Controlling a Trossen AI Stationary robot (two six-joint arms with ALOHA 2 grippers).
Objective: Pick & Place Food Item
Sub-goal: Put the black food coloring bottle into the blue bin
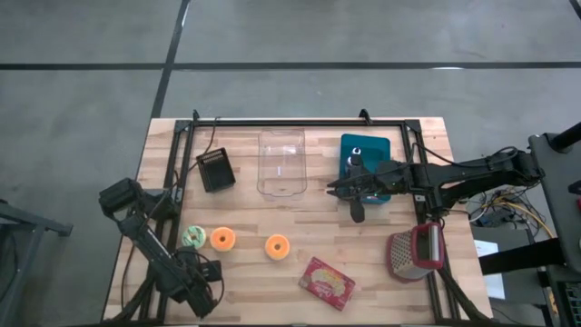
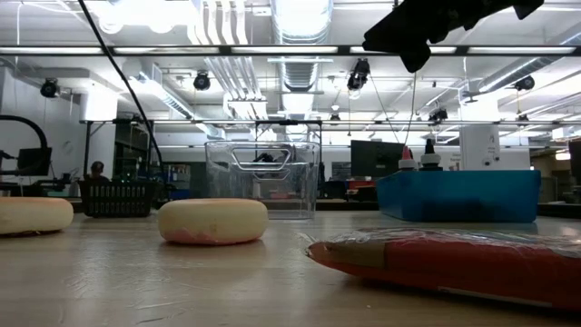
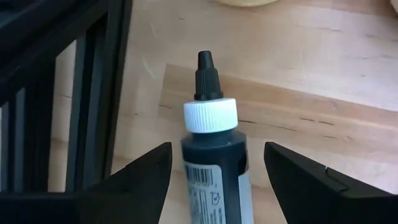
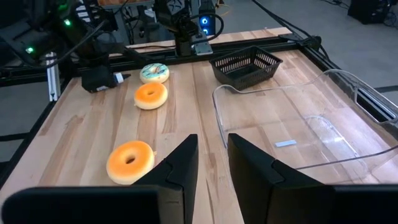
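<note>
- A dark squeeze bottle with a white collar [image 3: 210, 162] is between the open left gripper [image 1: 201, 289] fingers at the tabletop [image 1: 300, 238] near-left corner.
- The right gripper [image 1: 332, 189], fingers narrowly parted and empty, is held beside the clear plastic bin [image 1: 280, 163], by the blue tray [image 1: 366, 153].
- Orange-glazed doughnuts [image 1: 277, 247] are seen well apart.

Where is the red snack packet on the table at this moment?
In the high view, the red snack packet lies near the table's front edge, right of centre, between the orange donut and the red grater.
</note>
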